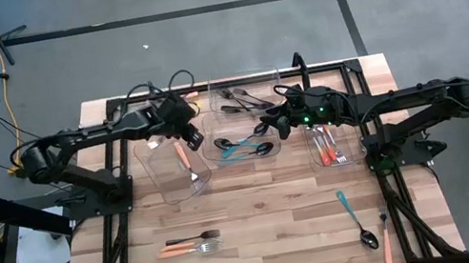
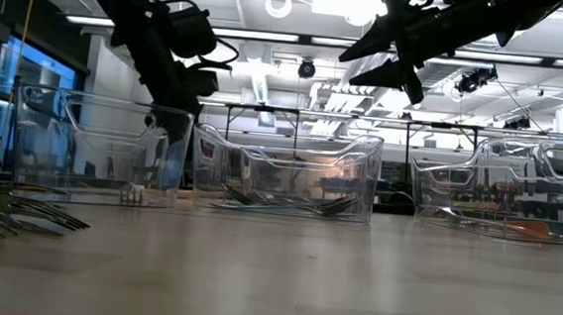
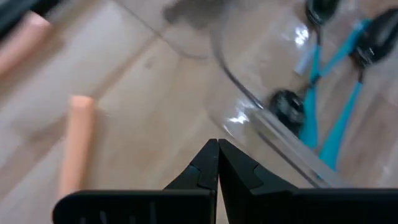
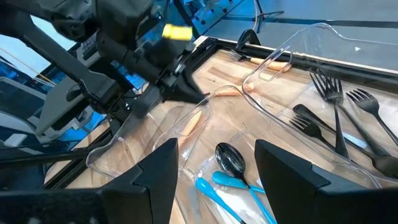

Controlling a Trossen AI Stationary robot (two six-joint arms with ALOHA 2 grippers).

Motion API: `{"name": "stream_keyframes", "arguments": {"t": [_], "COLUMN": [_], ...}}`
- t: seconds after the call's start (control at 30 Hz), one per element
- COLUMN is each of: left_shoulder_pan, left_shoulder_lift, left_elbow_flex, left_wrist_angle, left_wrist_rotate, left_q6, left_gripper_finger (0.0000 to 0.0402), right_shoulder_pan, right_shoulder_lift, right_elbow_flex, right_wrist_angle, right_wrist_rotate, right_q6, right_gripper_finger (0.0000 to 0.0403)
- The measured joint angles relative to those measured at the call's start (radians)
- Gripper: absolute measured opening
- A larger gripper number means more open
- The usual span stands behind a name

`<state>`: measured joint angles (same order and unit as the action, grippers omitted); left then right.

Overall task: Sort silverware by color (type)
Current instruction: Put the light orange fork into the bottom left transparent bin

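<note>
Right gripper [image 4: 214, 180] hangs half open and empty over the middle bin [image 1: 248, 153], where teal-handled spoons [image 1: 239, 148] lie. Left gripper [image 3: 217, 163], pinched shut on nothing, sits just beside that bin over the left bin [image 1: 169, 172] holding an orange-handled utensil [image 1: 183, 156]. Risk, I judge: both arms crowd the middle bin and could collide or knock its thin wall.

An orange handle [image 3: 76, 144] is blurred, its head cut off by the frame edge.
</note>
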<state>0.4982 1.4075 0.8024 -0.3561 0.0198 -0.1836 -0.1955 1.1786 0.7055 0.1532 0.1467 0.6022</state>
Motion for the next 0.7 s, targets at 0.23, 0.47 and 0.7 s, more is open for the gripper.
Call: {"name": "stream_keyframes", "arguments": {"t": [0.23,0.47,0.7], "left_shoulder_pan": [-0.112,-0.202,-0.293], "left_shoulder_lift": [0.000,-0.001,0.000], "left_elbow_flex": [0.000,0.002,0.000], "left_wrist_angle": [-0.062,-0.154,-0.165], "left_wrist_rotate": [-0.004,0.021,0.157], "left_q6": [-0.048,-0.061,-0.129], "left_gripper_finger": [0.0000,0.0000,0.0000], "right_shoulder_pan": [0.000,0.000,0.000], "right_shoulder_lift": [0.000,0.000,0.000], "right_elbow_flex": [0.000,0.000,0.000], "right_wrist_angle": [0.000,0.000,0.000], "right_wrist_rotate": [0.000,0.000,0.000], "right_q6": [0.000,0.000,0.000], "right_gripper_finger": [0.0197,0.0197,0.0197]}}
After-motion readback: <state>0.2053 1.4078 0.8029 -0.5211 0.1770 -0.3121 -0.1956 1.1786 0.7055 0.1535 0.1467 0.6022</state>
